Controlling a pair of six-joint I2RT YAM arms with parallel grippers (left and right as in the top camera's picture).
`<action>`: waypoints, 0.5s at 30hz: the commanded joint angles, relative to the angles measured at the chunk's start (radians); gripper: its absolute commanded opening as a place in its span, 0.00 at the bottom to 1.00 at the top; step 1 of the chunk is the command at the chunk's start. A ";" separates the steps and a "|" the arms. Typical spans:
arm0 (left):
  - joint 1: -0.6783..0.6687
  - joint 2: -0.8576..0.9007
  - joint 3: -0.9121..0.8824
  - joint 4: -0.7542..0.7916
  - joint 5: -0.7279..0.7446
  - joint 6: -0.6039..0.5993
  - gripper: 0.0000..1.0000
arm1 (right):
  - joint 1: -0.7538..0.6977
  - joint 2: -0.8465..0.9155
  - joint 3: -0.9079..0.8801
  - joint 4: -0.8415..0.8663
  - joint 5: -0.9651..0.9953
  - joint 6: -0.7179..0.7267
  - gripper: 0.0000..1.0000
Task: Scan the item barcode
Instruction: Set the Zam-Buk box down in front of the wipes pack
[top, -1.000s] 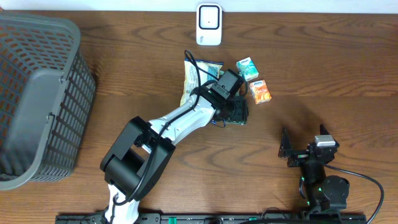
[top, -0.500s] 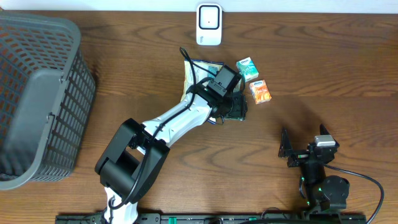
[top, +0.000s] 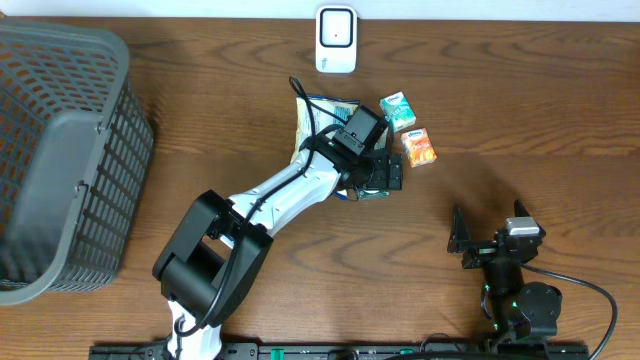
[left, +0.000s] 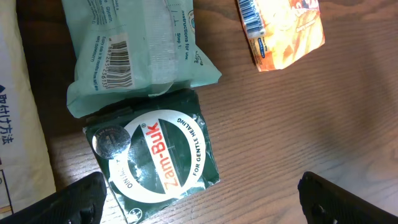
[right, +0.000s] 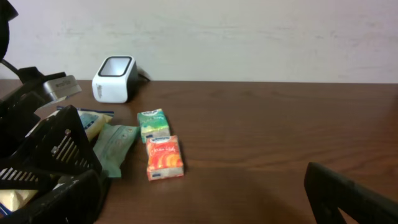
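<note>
Our left hand (top: 384, 178) is open wide over the green box (left: 158, 165), which lies flat on the tabletop (left: 323, 118) against a pale green pouch (left: 134, 50), well short of the far scanner (top: 336, 40), so we judge its barcode unscanned.

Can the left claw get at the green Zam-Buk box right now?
Probably yes: the left claw hangs open right over the Zam-Buk box, a finger on each side. Only the pale green packet crowds one edge.
</note>
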 joint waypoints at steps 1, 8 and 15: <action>0.003 -0.027 0.021 -0.003 -0.008 0.010 0.98 | -0.005 -0.005 -0.001 -0.004 0.007 0.010 0.99; 0.013 -0.069 0.021 -0.007 -0.006 0.010 0.98 | -0.005 -0.005 -0.001 -0.004 0.007 0.010 0.99; 0.051 -0.223 0.021 -0.032 -0.007 0.011 0.98 | -0.005 -0.005 -0.001 -0.004 0.007 0.010 0.99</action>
